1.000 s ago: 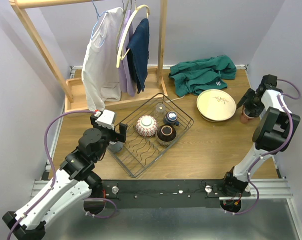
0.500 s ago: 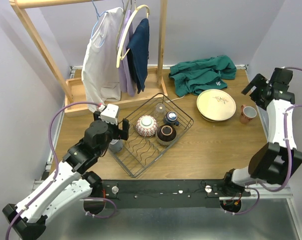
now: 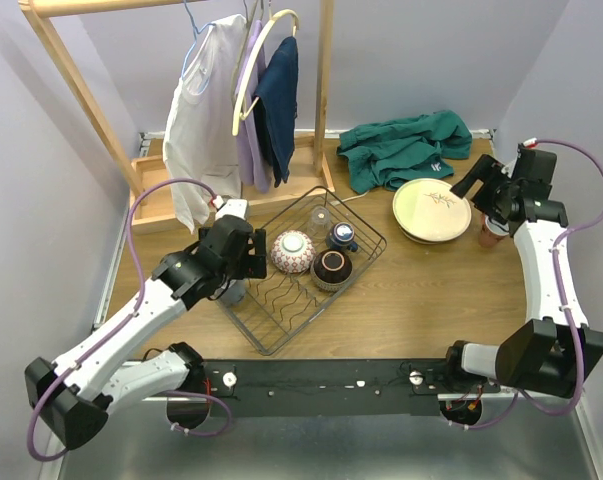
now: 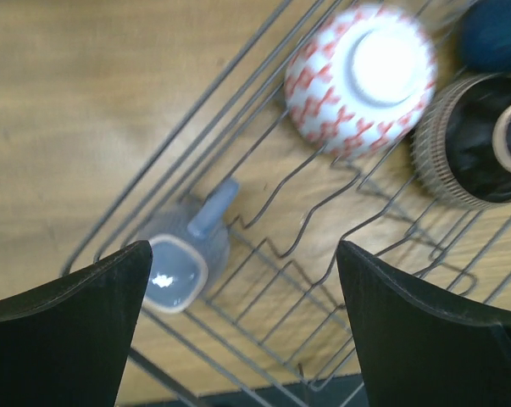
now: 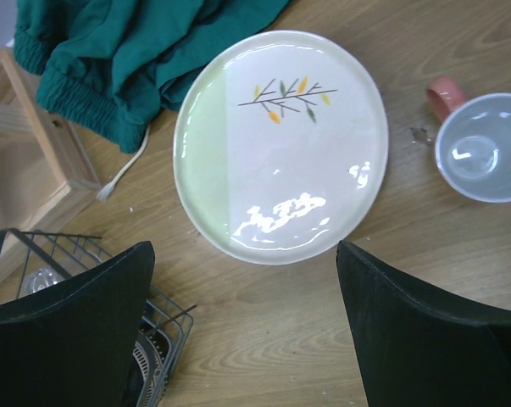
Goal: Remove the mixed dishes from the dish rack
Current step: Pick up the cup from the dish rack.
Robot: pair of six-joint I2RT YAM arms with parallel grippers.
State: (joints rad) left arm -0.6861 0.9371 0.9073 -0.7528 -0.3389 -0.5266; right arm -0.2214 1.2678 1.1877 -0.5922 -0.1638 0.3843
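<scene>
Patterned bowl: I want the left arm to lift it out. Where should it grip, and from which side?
Probably the white foot ring, from straight above. The patterned bowl sits upside down in the rack, rim down, dome broad and smooth; the foot is the narrow part facing the open left gripper.

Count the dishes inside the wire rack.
5: a red-patterned bowl, a dark bowl beside it, a dark blue cup and a clear glass at the far end, and a grey mug at the near-left corner. The mug is partly hidden under my left gripper in the top view.
</scene>
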